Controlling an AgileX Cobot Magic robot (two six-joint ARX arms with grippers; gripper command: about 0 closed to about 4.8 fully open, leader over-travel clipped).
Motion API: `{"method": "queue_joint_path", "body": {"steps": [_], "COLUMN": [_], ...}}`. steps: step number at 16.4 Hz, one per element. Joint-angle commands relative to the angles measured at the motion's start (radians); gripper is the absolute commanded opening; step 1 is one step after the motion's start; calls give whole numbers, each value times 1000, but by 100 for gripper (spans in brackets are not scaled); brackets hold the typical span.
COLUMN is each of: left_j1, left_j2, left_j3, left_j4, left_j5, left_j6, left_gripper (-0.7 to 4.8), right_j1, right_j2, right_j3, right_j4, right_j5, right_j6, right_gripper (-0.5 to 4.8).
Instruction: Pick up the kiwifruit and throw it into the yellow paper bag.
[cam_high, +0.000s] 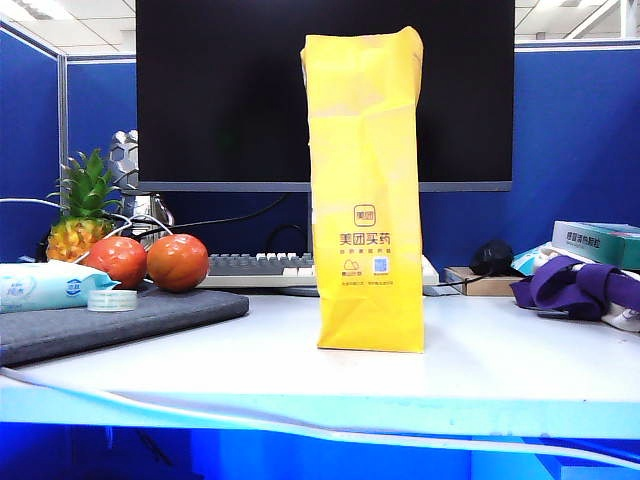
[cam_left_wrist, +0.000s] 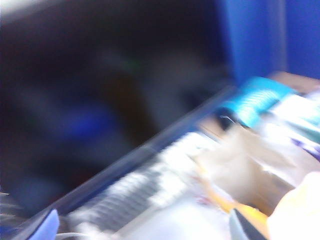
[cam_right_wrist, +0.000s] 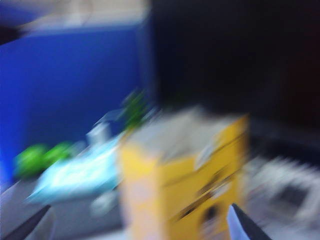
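Observation:
The yellow paper bag (cam_high: 366, 190) stands upright in the middle of the white table, its top open. The kiwifruit shows in no view. Neither arm appears in the exterior view. In the blurred left wrist view my left gripper (cam_left_wrist: 142, 230) is open, its fingertips (cam_left_wrist: 47, 225) far apart with nothing between them, and a yellow edge of the bag (cam_left_wrist: 250, 212) lies by one fingertip. In the blurred right wrist view my right gripper (cam_right_wrist: 140, 230) is open too, and the bag (cam_right_wrist: 185, 190) stands beyond the fingertips (cam_right_wrist: 245, 225).
Two red-orange tomatoes (cam_high: 150, 262), a pineapple (cam_high: 82, 215), a wipes pack (cam_high: 45, 285) and a tape roll (cam_high: 112, 299) sit on a grey mat (cam_high: 120, 320) at the left. A keyboard (cam_high: 260, 268) and monitor (cam_high: 225, 90) stand behind. Purple cloth (cam_high: 575, 285) and boxes (cam_high: 597, 242) lie at the right.

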Motion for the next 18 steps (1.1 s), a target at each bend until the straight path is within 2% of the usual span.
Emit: {"method": "queue_joint_path", "body": {"steps": [1, 2, 4, 5, 6, 7, 9, 10, 11, 12, 13, 15, 16, 17, 18], "left_j1": [-1, -1, -1, -1, -2, -2, -2, -2, -2, -2, -2, -2, -2, -2, -2], "left_j2": [-314, -417, -620, -703, -777, -839, -937, -959, -969, -969, -968, -968, -967, -962, -961], "left_j3": [-88, -139, -294, -372, -452, -529, -664, -708, -737, -802, -841, -898, -916, -926, -927], "left_j4": [-5, -5, -15, -51, -79, -100, -135, -156, -177, -183, -172, -166, -156, -148, -147], "left_j5": [-140, -169, -386, -416, -414, -415, -436, -437, -436, -434, -431, -421, -385, -341, -336], "left_j6": [58, 26, 29, 26, -17, -59, -113, -174, -220, -257, -255, -252, -246, -206, -207], "left_gripper": [479, 479, 462, 457, 453, 425, 391, 388, 372, 329, 315, 215, 171, 112, 112], "right_j1": [-65, -81, -108, -109, -109, -108, -107, -106, -106, -106, -106, -106, -106, -106, -106], "right_j2": [-184, -233, -332, -369, -397, -412, -431, -443, -452, -481, -500, -534, -545, -546, -545], "right_j3": [5, 5, 5, 3, 3, -1, -47, -69, -104, -188, -239, -346, -398, -462, -504], "right_j4": [9, -5, -58, -104, -180, -255, -363, -390, -391, -349, -298, -187, -146, -133, -133], "right_j5": [58, 83, 108, 117, 135, 134, 134, 122, 114, 115, 116, 142, 144, 162, 165], "right_j6": [0, 0, -1, -20, -59, -76, -57, -42, -20, 28, 70, 149, 161, 161, 161], "right_gripper": [479, 479, 479, 479, 479, 479, 478, 478, 455, 354, 334, 260, 237, 228, 192]}}
